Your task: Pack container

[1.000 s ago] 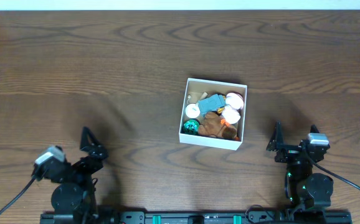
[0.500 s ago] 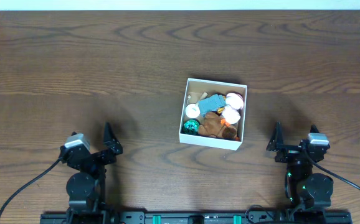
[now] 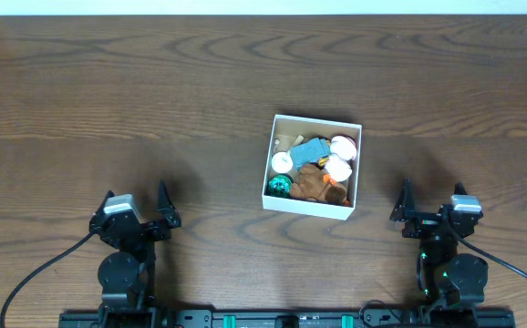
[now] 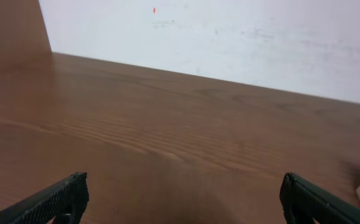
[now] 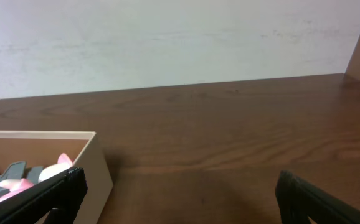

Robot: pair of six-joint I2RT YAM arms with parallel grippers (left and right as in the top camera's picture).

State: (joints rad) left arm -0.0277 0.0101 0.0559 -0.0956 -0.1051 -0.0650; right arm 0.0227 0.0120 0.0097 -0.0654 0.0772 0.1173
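Container (image 3: 305, 208) filled with small toys (image 3: 311, 169), set mid tabletop (image 3: 154, 91), left gripper (image 4: 181, 186) positioned at 7 o'clock, right gripper (image 5: 180, 180) at 5 o'clock, both spread wide, nothing held

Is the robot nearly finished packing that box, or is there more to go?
It looks close to finished. Done: the small toys I can see all lie inside the container. In hand: nothing; the left gripper and right gripper are both open, low by the robot's bases and well apart from the box. Left: no toy shows outside it and no lid is in view, so probably nothing.
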